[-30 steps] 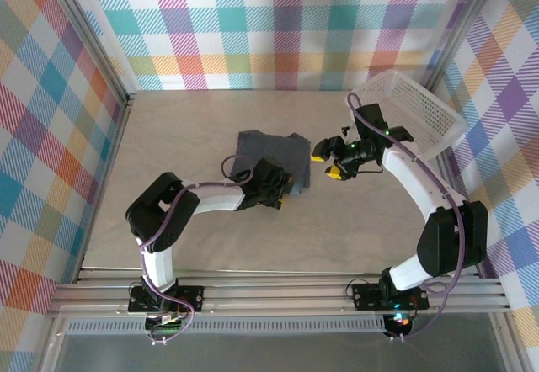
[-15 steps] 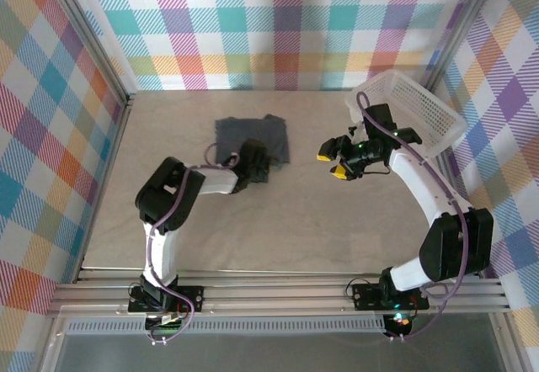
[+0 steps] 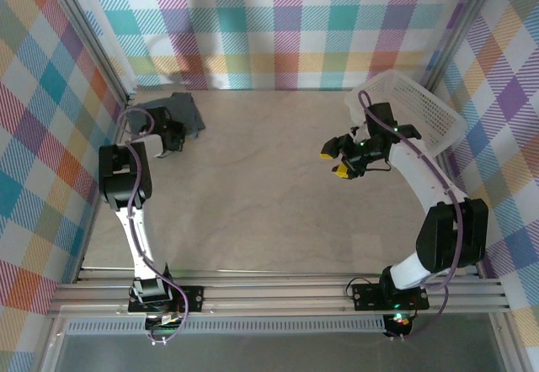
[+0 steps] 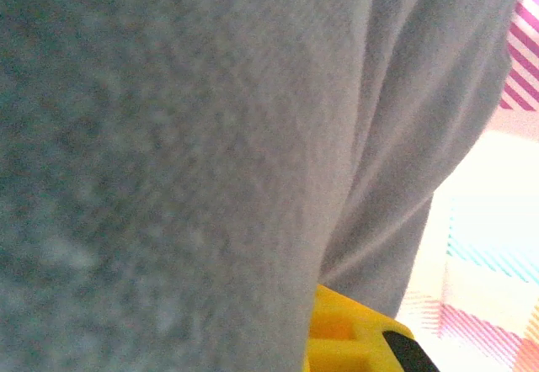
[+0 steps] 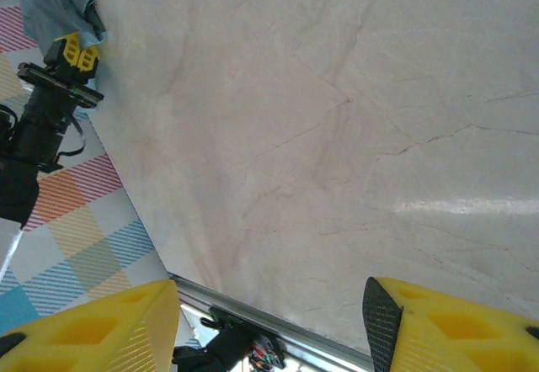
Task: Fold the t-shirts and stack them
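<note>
A dark slate-grey t-shirt (image 3: 179, 111), folded small, hangs bunched at the table's far left corner by the plaid wall. My left gripper (image 3: 174, 130) is shut on the t-shirt. In the left wrist view its grey cloth (image 4: 185, 153) covers nearly everything, and one yellow finger (image 4: 349, 338) pokes out below. My right gripper (image 3: 337, 158) hovers open over the right middle of the table with nothing between its yellow fingers (image 5: 455, 330). From the right wrist view the t-shirt (image 5: 50, 2) and the left gripper (image 5: 74, 56) appear far off at the top left.
A white mesh basket (image 3: 418, 111) stands tilted against the right wall, just behind the right arm. Plaid walls close the table (image 3: 253, 195) on three sides. An aluminium rail (image 3: 278, 292) runs along the near edge by the arm bases.
My left gripper shut on the t-shirt and swung it from the table's middle to the far left corner. The right gripper stayed almost where it was.
</note>
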### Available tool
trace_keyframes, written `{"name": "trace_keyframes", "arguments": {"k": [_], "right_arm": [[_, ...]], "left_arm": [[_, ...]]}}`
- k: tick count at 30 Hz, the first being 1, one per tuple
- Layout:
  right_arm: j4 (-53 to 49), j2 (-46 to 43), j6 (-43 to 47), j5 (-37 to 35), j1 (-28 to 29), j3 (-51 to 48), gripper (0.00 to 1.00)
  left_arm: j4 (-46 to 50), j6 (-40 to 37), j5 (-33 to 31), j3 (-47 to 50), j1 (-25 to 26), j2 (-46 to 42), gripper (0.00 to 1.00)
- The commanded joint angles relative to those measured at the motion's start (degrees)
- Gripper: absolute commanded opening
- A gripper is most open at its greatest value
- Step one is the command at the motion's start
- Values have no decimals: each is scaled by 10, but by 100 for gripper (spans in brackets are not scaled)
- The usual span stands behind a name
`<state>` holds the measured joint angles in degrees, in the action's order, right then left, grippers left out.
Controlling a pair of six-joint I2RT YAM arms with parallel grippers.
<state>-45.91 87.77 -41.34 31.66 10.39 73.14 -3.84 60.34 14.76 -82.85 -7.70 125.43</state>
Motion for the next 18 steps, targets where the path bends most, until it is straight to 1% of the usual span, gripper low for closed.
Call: {"name": "trace_keyframes", "arguments": {"k": [1,4,5,7,11,15,16,17,18], "right_arm": [[11,17,0,19,-4,29,60],[10,32,-2,25,-4,39,59],[11,36,-2,25,-4,41,59],[13,43,-4,29,-3,45,59],[12,58,0,36,-3,57,59],[22,58,2,42,-3,57,60],[34,51,1,43,-3,53,60],[48,42,-1,43,-3,47,61],[62,31,-4,42,-3,42,61]], "left_arm": [[120,-178,69,-53,-21,24,0],[203,-258,72,-99,-35,35,0],[229,-270,63,-103,-40,34,0],[229,-274,75,-102,-48,36,0],[261,-300,76,-147,-50,56,0],[266,-289,71,-175,-49,70,0],[261,-284,65,-170,-48,63,12],[256,-282,53,-160,-45,49,33],[252,-280,38,-148,-41,33,44]]}}
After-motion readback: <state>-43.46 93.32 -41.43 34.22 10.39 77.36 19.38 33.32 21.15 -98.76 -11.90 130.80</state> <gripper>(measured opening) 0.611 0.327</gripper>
